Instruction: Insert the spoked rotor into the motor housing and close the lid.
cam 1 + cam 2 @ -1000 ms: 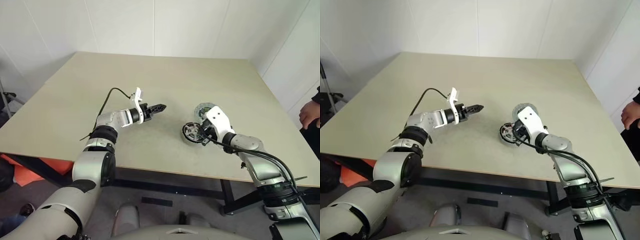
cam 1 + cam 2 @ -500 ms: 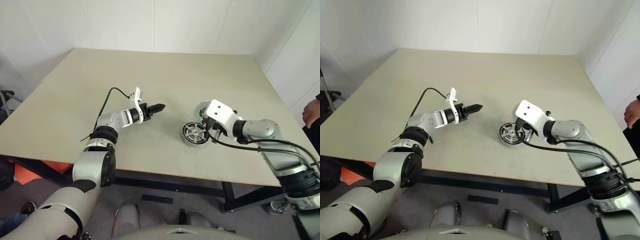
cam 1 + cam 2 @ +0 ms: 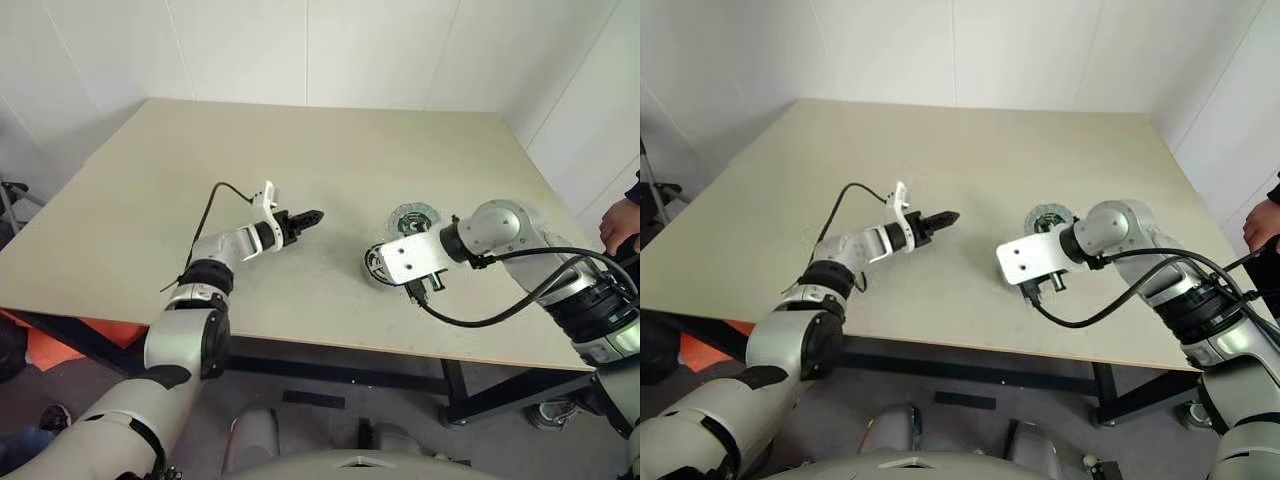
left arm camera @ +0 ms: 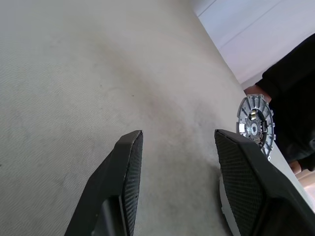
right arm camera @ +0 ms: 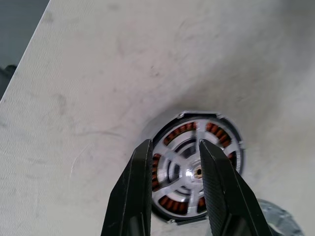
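The motor housing [image 5: 178, 132], a shallow disc with copper windings, lies flat on the table near its front right. The spoked rotor [image 5: 177, 169] sits in the housing's centre, silvery spokes up. My right gripper [image 5: 174, 143] hangs just above them, pointing down, open and holding nothing. In the head views its white wrist plate [image 3: 410, 258] covers most of the housing [image 3: 372, 262]. The lid [image 3: 412, 217] lies just behind the housing, its pale green-white ring facing up. My left gripper [image 3: 305, 216] hovers open and empty over bare table to the housing's left.
The beige table [image 3: 300, 140] stretches wide behind and to the left of the parts. Its front edge runs close below the housing. A person's hand [image 3: 620, 222] in a dark sleeve shows at the far right. A black cable [image 3: 470, 318] loops from my right wrist.
My right wrist has rolled over and lifted from beside the housing to above it, and its fingers have parted. The left gripper has stayed almost where it was.
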Robot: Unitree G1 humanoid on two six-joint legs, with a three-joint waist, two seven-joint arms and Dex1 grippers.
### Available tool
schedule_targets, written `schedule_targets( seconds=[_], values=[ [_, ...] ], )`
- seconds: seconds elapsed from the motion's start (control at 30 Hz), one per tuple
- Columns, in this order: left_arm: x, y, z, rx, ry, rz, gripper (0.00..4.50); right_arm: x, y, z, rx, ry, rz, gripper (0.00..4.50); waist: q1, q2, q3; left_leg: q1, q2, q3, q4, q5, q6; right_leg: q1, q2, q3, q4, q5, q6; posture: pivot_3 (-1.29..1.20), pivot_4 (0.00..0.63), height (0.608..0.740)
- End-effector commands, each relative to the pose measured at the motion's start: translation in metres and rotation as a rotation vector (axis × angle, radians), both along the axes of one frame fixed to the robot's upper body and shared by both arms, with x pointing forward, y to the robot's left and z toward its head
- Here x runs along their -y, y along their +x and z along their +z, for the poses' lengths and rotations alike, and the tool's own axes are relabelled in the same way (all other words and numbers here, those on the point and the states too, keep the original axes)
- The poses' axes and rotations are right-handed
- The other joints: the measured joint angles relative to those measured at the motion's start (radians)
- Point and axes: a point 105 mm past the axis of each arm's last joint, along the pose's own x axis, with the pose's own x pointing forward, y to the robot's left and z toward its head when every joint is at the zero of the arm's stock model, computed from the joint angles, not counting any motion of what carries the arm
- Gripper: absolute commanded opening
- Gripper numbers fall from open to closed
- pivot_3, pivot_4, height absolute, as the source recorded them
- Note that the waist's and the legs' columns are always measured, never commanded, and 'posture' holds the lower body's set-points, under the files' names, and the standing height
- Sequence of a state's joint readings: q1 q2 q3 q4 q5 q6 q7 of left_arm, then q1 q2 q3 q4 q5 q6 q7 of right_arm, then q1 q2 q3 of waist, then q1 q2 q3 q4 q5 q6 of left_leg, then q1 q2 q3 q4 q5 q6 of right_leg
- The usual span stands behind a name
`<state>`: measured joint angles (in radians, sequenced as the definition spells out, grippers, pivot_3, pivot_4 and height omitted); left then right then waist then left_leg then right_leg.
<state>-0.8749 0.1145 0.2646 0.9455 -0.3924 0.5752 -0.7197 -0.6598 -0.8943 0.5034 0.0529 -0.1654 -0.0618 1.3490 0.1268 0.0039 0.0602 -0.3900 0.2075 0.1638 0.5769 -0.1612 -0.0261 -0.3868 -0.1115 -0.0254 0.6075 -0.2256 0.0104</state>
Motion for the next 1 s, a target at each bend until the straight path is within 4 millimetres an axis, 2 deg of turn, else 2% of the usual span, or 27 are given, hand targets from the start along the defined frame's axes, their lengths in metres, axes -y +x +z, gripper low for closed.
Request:
schedule_targets(
  seconds=[0.03,0.17,0.37,0.67,0.77,0.87,1.0],
  values=[
    [-0.006,0.002,0.013,0.046,-0.025,0.024,2.45,0.008,0.0,-0.002,0.0,-0.039,0.038,1.65,-0.001,0.0,0.0,-0.001,0.0,0.0,0.001,0.0,0.0,-0.001,0.0,0.0,0.0,0.0,0.0,0.0,0.0,0.74],
    [-0.01,-0.003,0.009,0.036,-0.025,0.036,2.45,0.016,0.001,-0.008,-0.007,-0.064,0.035,1.65,-0.002,0.0,0.0,-0.001,0.001,0.0,0.001,0.0,0.001,-0.001,0.0,0.0,0.001,0.0,0.0,0.0,0.0,0.74],
    [-0.011,-0.003,0.01,0.033,-0.017,0.043,2.45,0.015,0.002,-0.02,-0.033,-0.059,0.028,1.65,-0.003,0.0,0.0,-0.001,0.001,0.0,0.003,0.0,0.001,0.0,0.0,0.0,0.001,0.0,0.0,0.0,0.0,0.74],
    [-0.01,-0.001,0.012,0.038,-0.012,0.048,2.45,0.014,0.013,-0.039,-0.052,-0.069,-0.012,1.65,-0.033,-0.002,0.0,0.015,0.002,0.0,0.002,0.0,0.0,0.015,0.002,0.0,0.001,0.001,-0.001,0.0,0.0,0.74],
    [-0.011,-0.001,0.01,0.035,-0.017,0.058,2.45,0.01,0.012,-0.036,-0.065,-0.073,0.002,1.06,-0.033,-0.003,0.0,0.02,0.002,0.0,0.001,0.0,0.0,0.018,0.002,0.0,0.0,0.001,-0.001,0.0,0.0,0.74],
    [-0.012,-0.002,0.008,0.032,-0.022,0.067,2.45,0.012,0.013,-0.032,-0.052,-0.082,0.005,0.03,-0.031,-0.004,0.0,0.02,0.002,0.0,0.001,0.0,0.0,0.018,0.002,0.0,0.0,0.001,-0.001,0.0,0.0,0.74],
    [-0.012,-0.005,0.006,0.025,-0.03,0.076,2.45,0.014,0.015,-0.025,-0.021,-0.091,0.011,0.03,-0.032,-0.005,0.0,0.019,0.002,0.0,0.001,0.0,0.0,0.018,0.001,0.001,-0.001,0.001,-0.001,0.0,0.0,0.74]
  ],
)
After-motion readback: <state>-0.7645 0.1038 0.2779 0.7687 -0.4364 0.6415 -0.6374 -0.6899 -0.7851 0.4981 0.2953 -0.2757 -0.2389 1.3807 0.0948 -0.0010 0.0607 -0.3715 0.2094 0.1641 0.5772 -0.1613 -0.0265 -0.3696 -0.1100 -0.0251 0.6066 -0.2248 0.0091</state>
